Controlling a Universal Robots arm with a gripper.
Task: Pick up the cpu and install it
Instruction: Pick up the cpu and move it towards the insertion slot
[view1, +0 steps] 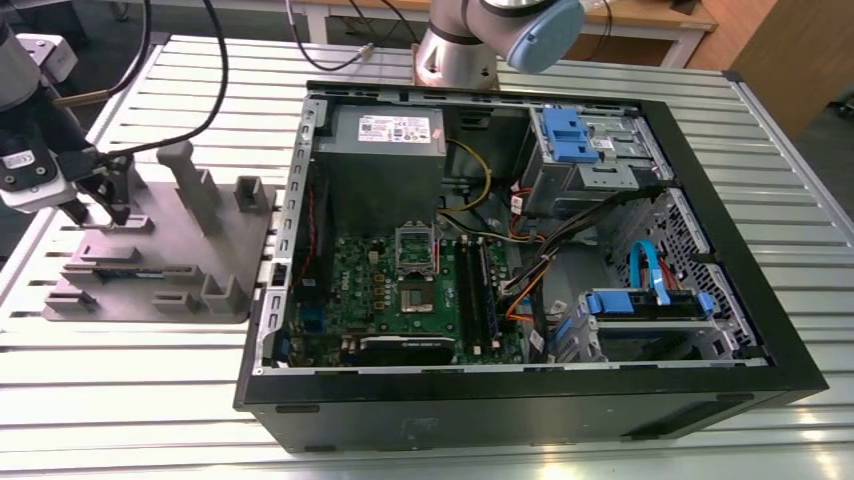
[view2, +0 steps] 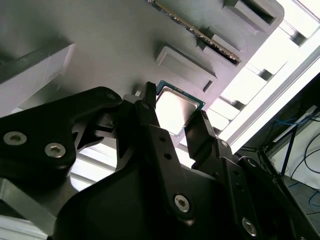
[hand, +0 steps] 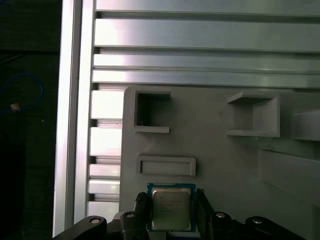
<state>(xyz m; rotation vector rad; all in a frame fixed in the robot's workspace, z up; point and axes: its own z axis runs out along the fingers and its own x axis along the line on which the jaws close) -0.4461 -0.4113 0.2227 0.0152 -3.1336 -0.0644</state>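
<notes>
The cpu (hand: 171, 209), a small square chip with a silvery top and a thin teal rim, sits between my two black fingers in both wrist views. The gripper (hand: 171, 212) is shut on the cpu (view2: 176, 107), one finger against each of two opposite edges. The chip is level and close above the grey fixture plate (hand: 225, 165). In the exterior view the gripper (view1: 100, 212) hangs over the far-left part of that fixture plate (view1: 147, 250), at the exterior view's left, well away from the open computer case (view1: 534, 250). The green motherboard (view1: 387, 290) lies inside the case.
Upright grey posts (view1: 180, 175) and low pockets stand on the fixture plate around the gripper. A memory stick (view2: 200, 32) rests in one of its slots. The case holds a grey power supply (view1: 387, 135), blue drive bays (view1: 567, 135) and loose cables. The ribbed metal table (view1: 134, 360) surrounds everything.
</notes>
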